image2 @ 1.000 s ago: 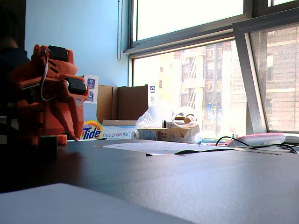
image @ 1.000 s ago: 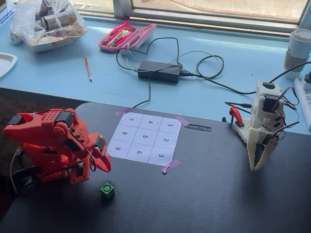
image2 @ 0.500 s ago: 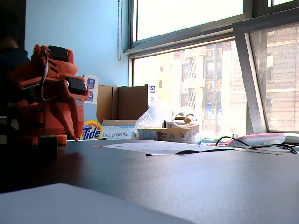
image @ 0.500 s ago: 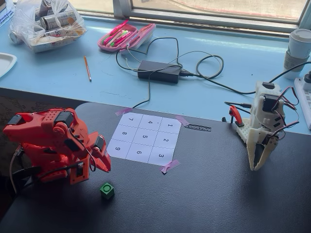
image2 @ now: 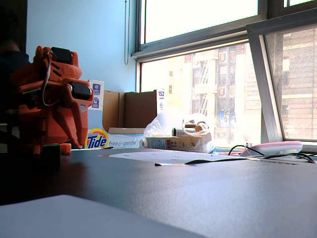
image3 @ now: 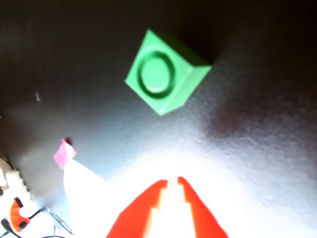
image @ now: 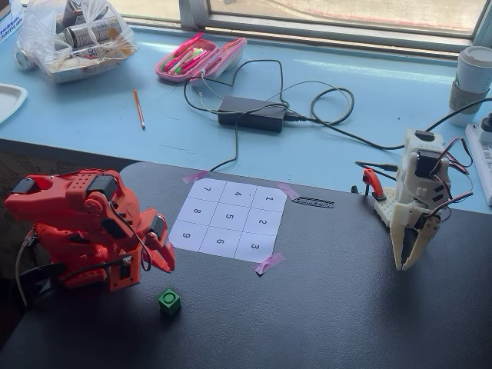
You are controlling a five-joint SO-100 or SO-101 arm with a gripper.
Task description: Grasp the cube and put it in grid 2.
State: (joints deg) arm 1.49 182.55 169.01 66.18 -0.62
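A dark tabletop (image: 323, 307) butted against a pale blue counter (image: 369, 161), which ran under the window (image2: 208, 84). Daylight poured through that window (city buildings showed behind the glass), glaring on the dark surface. Left of the window stood a light blue wall (image2: 79, 34). Below the window, on the counter, lay a power brick (image: 252, 113), a pink pencil case (image: 200, 58), 1 pencil (image: 138, 108) and a plastic bag (image: 75, 34).

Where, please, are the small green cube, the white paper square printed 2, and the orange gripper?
small green cube (image: 169, 300): fixed view, top face.
white paper square printed 2 (image: 262, 222): fixed view, its middle.
orange gripper (image3: 173, 183): wrist view, between the fingertips.
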